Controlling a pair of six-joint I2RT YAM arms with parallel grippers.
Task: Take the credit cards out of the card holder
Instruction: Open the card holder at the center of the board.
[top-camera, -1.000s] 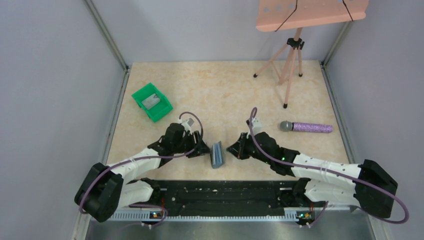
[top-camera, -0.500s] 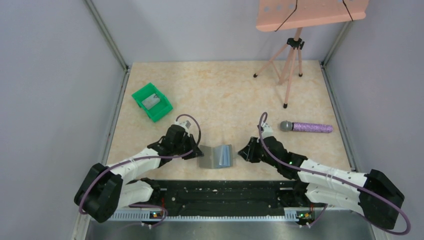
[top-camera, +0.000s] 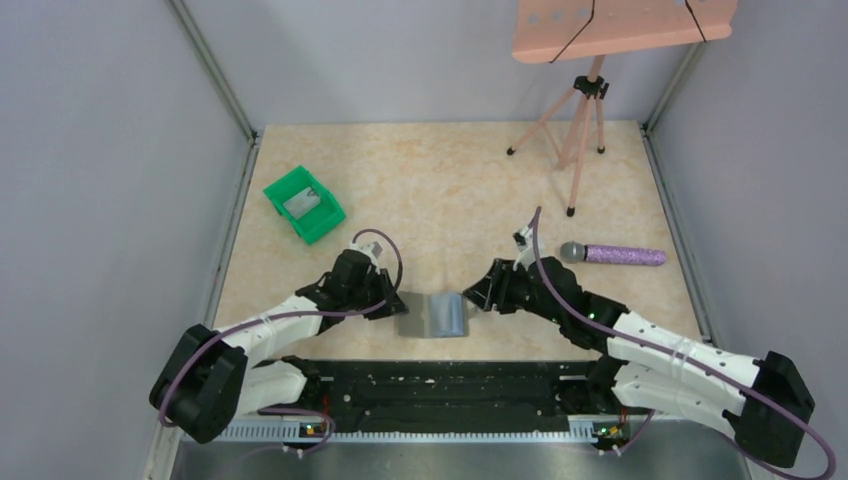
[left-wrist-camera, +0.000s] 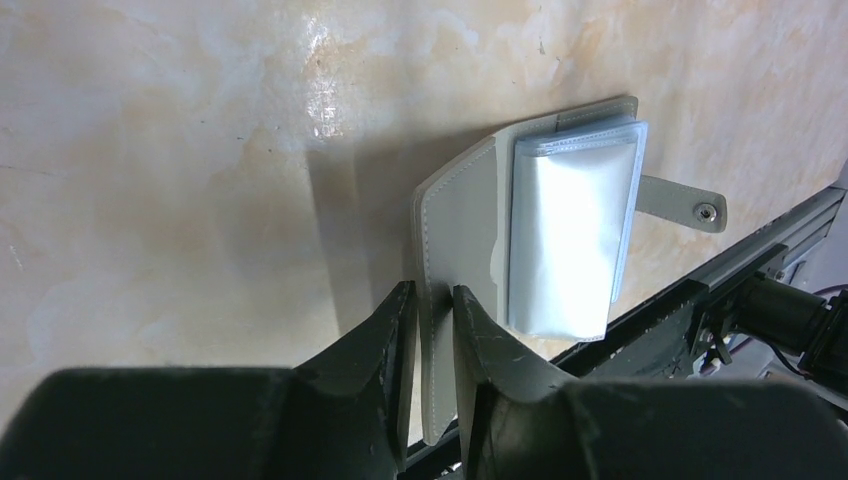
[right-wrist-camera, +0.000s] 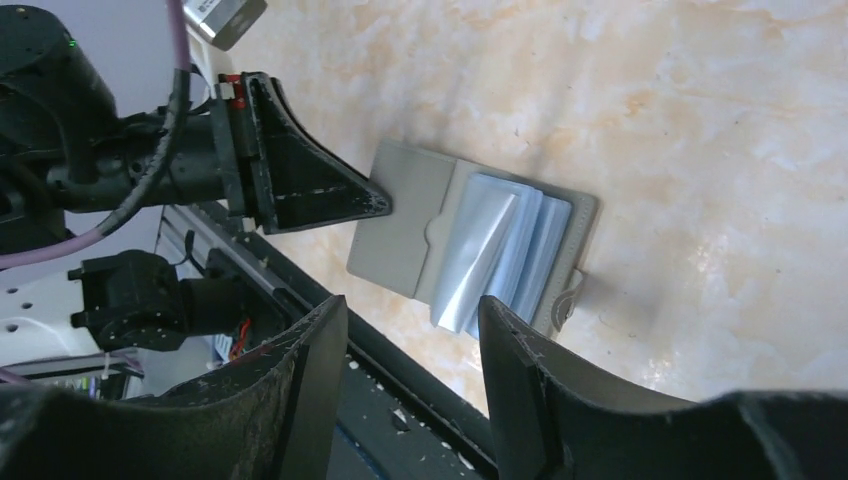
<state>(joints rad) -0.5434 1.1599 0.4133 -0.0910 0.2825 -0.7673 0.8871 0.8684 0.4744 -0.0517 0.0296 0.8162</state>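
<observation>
The grey card holder (top-camera: 432, 315) lies open on the table near the front edge. Its inner side faces up and shows glossy blue-grey plastic sleeves (left-wrist-camera: 570, 240). I cannot make out single cards in them. My left gripper (top-camera: 395, 305) is shut on the holder's left flap (left-wrist-camera: 465, 230), which sits between its fingers (left-wrist-camera: 400, 330). My right gripper (top-camera: 470, 297) is open and empty, just right of the holder and apart from it. In the right wrist view the holder (right-wrist-camera: 400, 225) and its fanned sleeves (right-wrist-camera: 500, 250) lie ahead of the open right gripper (right-wrist-camera: 412, 305). A snap tab (left-wrist-camera: 690, 205) sticks out of the right half.
A green plastic bin (top-camera: 303, 203) with a grey item inside stands at the left. A microphone with a purple handle (top-camera: 615, 254) lies at the right. A pink tripod stand (top-camera: 580, 130) is at the back right. The black base rail (top-camera: 450, 385) runs just in front of the holder.
The holder went from folded and on edge to lying open. My left gripper drew slightly left with its flap. My right gripper let go, backed right, then came close again.
</observation>
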